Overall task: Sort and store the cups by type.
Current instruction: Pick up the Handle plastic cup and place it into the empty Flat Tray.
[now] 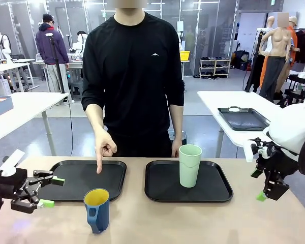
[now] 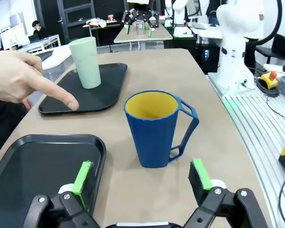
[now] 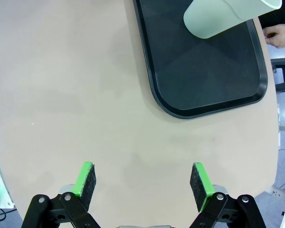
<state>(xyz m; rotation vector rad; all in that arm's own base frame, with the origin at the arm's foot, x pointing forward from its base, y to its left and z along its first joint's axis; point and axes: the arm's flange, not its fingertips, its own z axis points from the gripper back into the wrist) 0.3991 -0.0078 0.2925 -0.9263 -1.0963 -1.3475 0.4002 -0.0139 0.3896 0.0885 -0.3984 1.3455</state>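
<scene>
- Front view: the mug (image 1: 97,210) stands on the bare table (image 1: 203,221), just in front of the left tray (image 1: 73,184), with its handle toward the robot.
- The tumbler (image 1: 189,165) stands upright on the right tray (image 1: 162,187), so that type looks stored.
- The person's hand (image 1: 104,147) points one finger down at the left tray, probably marking it as the mug's place, one tray per type.
- The left pincer (image 1: 52,191) hovers low beside the mug with its jaws apart, aimed sideways at it, which suits a grasp around the body.
- The right pincer (image 1: 259,185) hangs at the table's right edge, spread and empty, well apart from the tumbler.
- Left wrist view: the mug (image 2: 154,128) sits straight ahead of the left pincer (image 2: 141,175), whose jaws are wide and hold nothing.
- The handle is at picture right. The hand (image 2: 23,78) reaches in from picture left, with the tumbler (image 2: 86,61) beyond it.
- Right wrist view: the right pincer (image 3: 143,183) faces down at bare table, jaws apart and idle.
- The right tray (image 3: 204,80) and the tumbler (image 3: 223,16) lie farther on.
</scene>
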